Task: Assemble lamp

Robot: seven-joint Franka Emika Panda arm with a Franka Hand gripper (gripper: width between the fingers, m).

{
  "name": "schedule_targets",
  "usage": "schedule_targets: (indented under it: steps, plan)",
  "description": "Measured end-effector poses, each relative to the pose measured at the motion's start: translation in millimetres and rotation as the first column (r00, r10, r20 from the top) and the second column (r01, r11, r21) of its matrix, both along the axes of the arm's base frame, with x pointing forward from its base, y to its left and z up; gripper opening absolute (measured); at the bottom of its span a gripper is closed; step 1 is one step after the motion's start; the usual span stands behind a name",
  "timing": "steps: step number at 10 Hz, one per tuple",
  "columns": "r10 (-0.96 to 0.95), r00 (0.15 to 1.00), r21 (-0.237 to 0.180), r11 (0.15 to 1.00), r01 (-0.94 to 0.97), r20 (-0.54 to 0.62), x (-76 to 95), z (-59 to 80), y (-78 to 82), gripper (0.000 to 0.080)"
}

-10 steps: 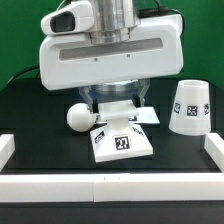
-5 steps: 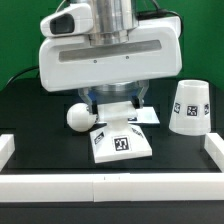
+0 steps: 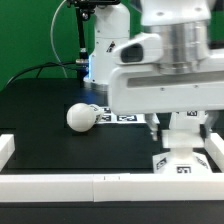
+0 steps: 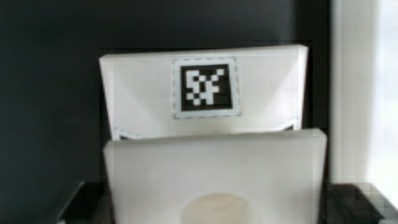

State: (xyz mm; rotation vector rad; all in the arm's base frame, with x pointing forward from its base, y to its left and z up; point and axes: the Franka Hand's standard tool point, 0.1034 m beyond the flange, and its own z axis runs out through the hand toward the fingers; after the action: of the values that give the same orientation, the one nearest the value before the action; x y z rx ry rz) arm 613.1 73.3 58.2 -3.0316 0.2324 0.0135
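The base [image 3: 173,164] has been moved from the middle of the worktop [image 3: 45,148] to the corner by the rail [image 3: 216,150] at the exterior view's right, its stem seemingly gripped tight by the end effector [image 3: 178,137], so the bulb [image 3: 80,116], left lying well apart, can likely be fetched next.

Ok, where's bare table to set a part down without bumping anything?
The widest bare patch of table lies on the exterior view's left, bordered by the bulb behind, the front rail and the left rail. The exterior view's right is crowded: the gripper hangs over the base, close to the front rail.
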Motion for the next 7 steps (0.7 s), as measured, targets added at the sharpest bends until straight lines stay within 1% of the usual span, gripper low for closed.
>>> schedule_targets:
  steps: [2,4,5,7]
  plan:
    - [0.021,0.999,0.002,1.000,-0.021,-0.028,2.2,-1.0,10.7,0.0530]
    - [0.052,0.997,-0.004,0.999,-0.052,-0.058,4.8,-1.0,18.5,0.0530]
    - [0.065,0.996,-0.011,0.998,-0.066,-0.057,5.4,-0.6,19.4,0.0530]
    - [0.062,0.996,-0.010,0.998,-0.063,-0.057,5.2,-1.2,19.0,0.0530]
